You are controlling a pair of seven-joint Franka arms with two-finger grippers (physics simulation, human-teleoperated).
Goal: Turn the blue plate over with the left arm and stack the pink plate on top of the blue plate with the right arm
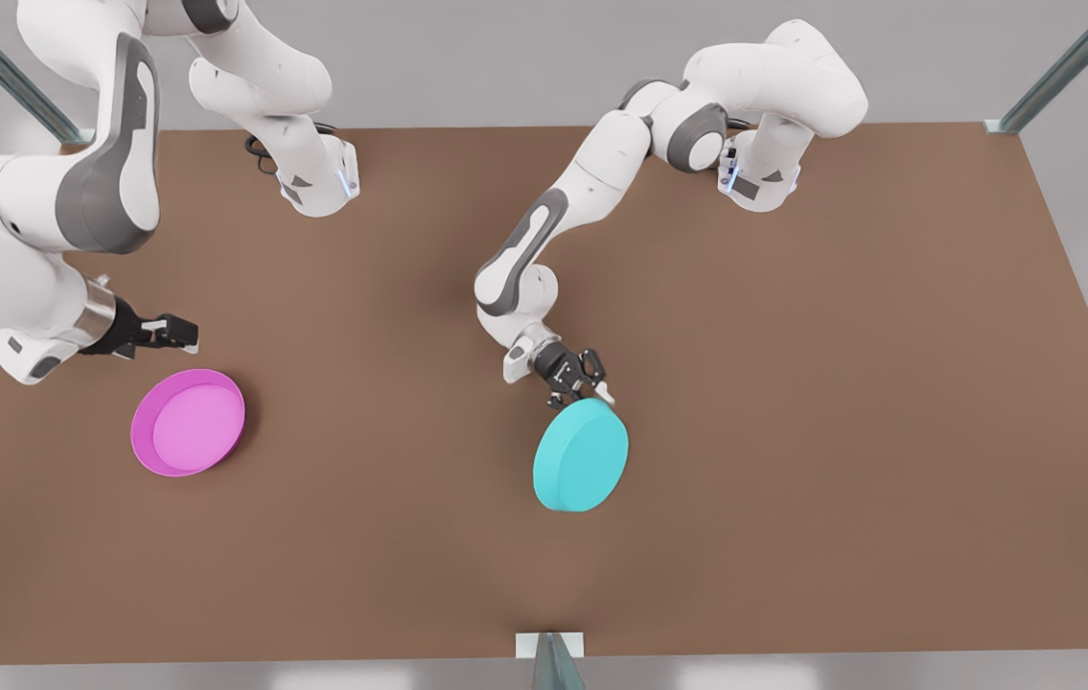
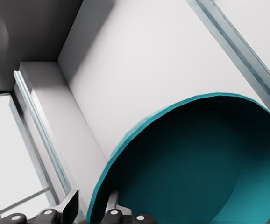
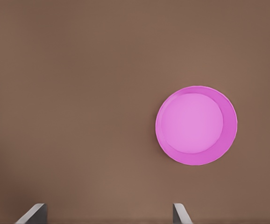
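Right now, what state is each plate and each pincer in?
blue plate: held by its rim, tilted, flat base toward the front camera
pink plate: flat on the table, hollow side up, untouched
left pincer: shut on the blue plate's rim
right pincer: open, waiting above the pink plate

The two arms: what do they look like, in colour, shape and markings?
Both arms are glossy white with rounded, tube-like links and dark grey panels at the joints. Each base shows a small blue light, and a black cable loops behind one base. The left claw and the right claw are black with pale fingertips; a metallic silver ring sits behind the right claw.
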